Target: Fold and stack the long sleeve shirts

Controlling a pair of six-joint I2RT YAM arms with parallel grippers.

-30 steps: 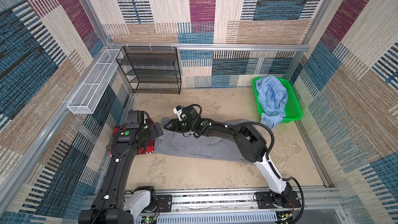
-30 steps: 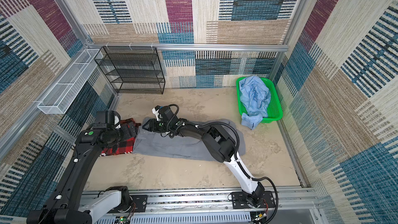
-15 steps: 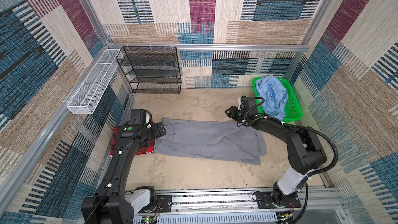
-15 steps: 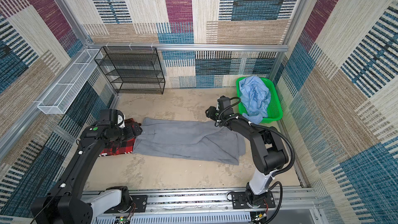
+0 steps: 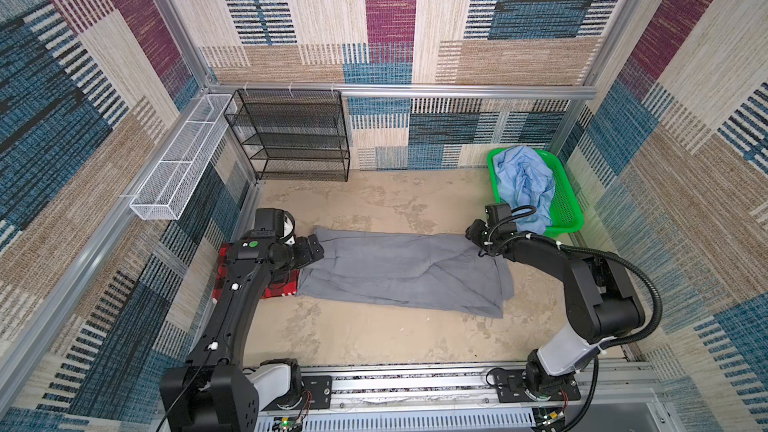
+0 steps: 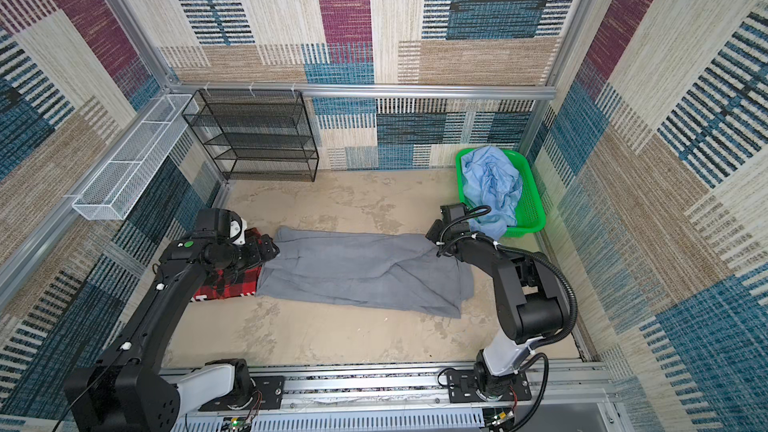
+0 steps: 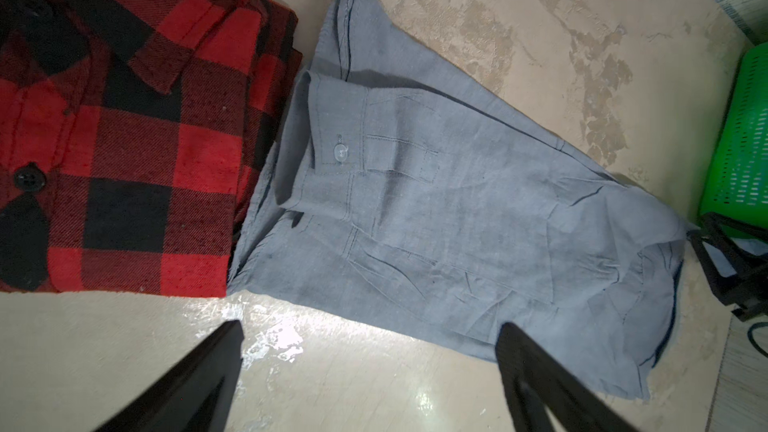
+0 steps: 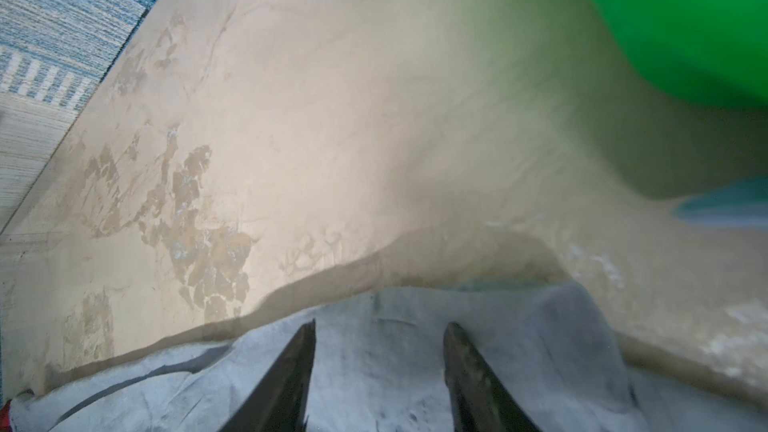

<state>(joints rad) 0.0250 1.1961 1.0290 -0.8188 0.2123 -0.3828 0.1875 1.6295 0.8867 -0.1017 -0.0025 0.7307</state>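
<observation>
**Two ends, one clean fold**

Grey shirt (image 5: 403, 272) lies flat and long on the table (image 5: 374, 338), hem (image 7: 316, 147) against the folded plaid shirt (image 7: 116, 139). Left gripper (image 7: 370, 328) hangs wide open above the hem. Right gripper (image 8: 381, 324) sits half-parted, empty, over the collar end. Best to pinch all collar-end layers, lift low, and carry them toward the hem.

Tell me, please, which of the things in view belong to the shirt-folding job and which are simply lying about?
Part of the job:
- grey shirt, spread out
- red-and-black plaid shirt, folded
- light blue shirt, crumpled

Just lying about:
- green mesh basket holding the blue one
- black mesh shelf rack
- white wire basket on the wall
</observation>
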